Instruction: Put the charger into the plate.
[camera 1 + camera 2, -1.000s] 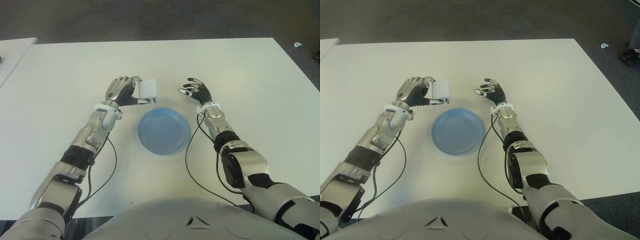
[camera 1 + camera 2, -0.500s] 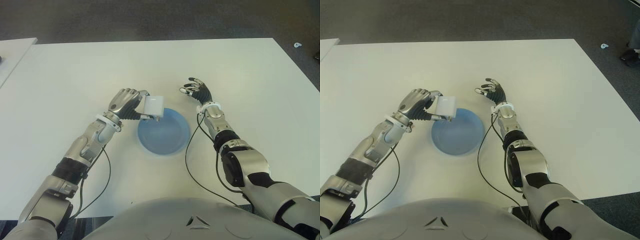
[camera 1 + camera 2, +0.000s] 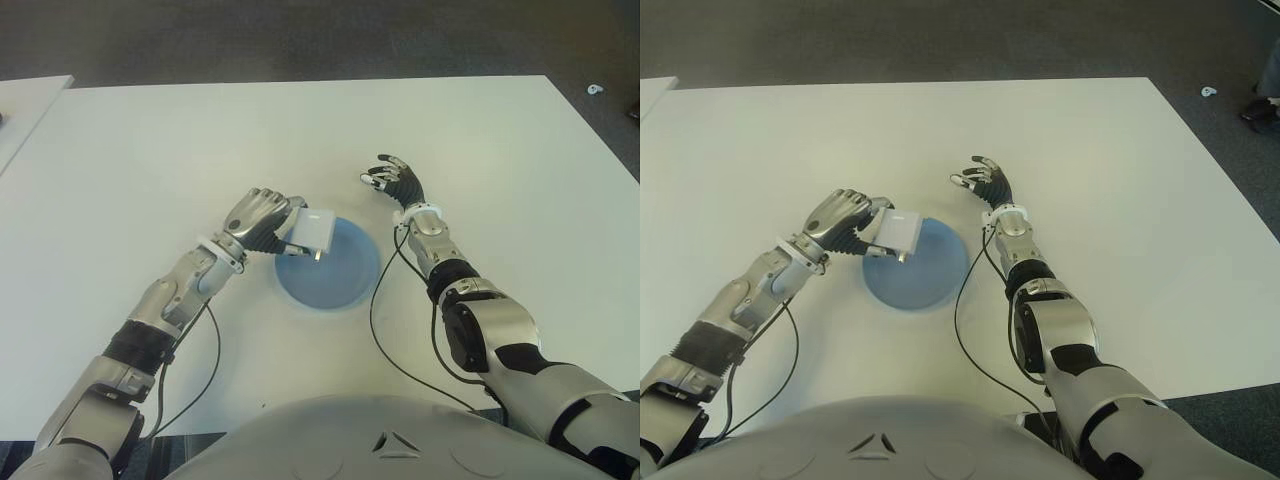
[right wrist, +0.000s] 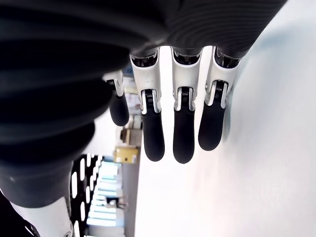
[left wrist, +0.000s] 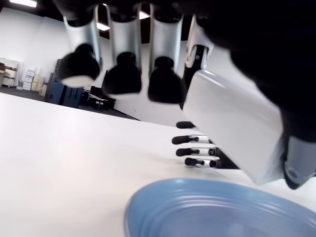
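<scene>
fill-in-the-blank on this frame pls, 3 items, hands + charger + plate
1. The white charger is held by the ____ hand.
2. The charger is above the ____ plate, not yet resting in it.
3. The right hand, beyond the plate's right side, holds ____.

Missing words: left; blue; nothing

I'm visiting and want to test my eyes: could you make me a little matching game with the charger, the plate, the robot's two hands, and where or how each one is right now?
Things:
1. charger
2. plate
3. left hand
4. right hand

States:
A. lies on the white table, blue
B. fingers spread, holding nothing, on the right side of the plate
C. white, held in the air above the plate's left edge
D. fingers closed around the charger

Pairs: 1-C, 2-A, 3-D, 4-B
</scene>
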